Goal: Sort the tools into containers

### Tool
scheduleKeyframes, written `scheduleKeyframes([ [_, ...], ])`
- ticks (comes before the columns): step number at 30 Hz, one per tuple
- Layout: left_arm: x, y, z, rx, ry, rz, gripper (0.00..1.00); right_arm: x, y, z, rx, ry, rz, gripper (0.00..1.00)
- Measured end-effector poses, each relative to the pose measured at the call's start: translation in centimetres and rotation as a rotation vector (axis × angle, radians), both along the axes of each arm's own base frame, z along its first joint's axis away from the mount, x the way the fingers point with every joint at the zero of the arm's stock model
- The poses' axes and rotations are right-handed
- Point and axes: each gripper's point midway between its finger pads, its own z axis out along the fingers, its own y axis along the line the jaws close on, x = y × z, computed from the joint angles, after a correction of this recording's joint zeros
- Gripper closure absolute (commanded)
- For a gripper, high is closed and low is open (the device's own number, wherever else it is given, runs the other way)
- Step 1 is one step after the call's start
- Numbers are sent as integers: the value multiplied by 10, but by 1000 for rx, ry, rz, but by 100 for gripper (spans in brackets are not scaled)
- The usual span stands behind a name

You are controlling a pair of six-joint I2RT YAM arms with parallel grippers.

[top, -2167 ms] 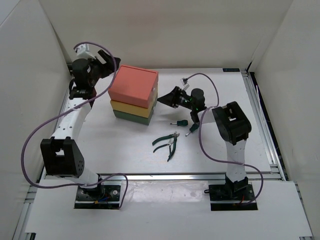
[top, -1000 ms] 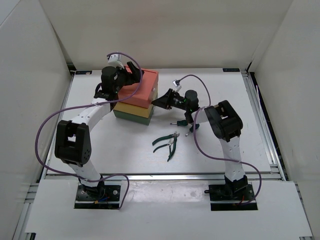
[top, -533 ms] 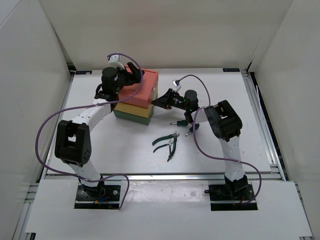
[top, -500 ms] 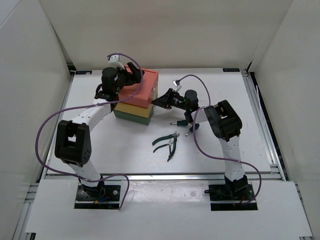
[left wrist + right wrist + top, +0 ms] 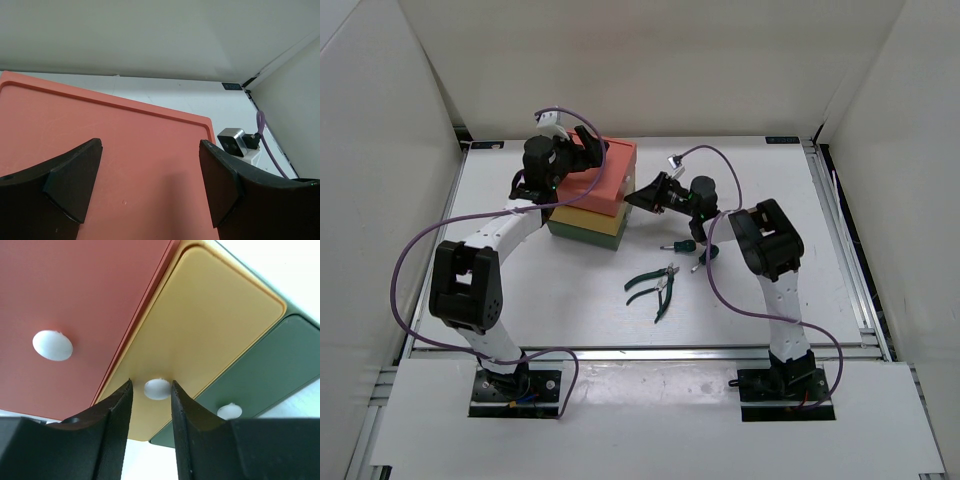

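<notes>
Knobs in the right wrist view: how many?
3: red drawer's knob at left, yellow drawer's knob between fingertips of the right gripper, green drawer's knob lower right.

Our left claw (image 5: 148,186) now hangs over the salmon-red drawer (image 5: 603,178), no longer off to its left; our right claw (image 5: 633,197) sits nearer, straddling the yellow drawer's knob (image 5: 157,388)

The left arm (image 5: 495,232) and right arm (image 5: 782,310) are showing white links between black joints. Both are trailing purple cables (image 5: 394,280) and showing matte black jaws.
</notes>
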Motion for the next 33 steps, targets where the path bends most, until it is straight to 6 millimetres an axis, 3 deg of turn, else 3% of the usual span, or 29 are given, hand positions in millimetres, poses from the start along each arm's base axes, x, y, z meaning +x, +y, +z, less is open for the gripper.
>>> scheduleKeyframes([
  [4, -1, 0, 0, 1, -1, -1, 11, 5, 1, 0, 2, -5, -6, 68],
  [14, -2, 0, 0, 4, -1, -5, 10, 8, 2, 0, 6, -5, -4, 56],
  [33, -3, -1, -1, 18, -1, -13, 9, 3, 3, -1, 6, -5, 21, 63],
])
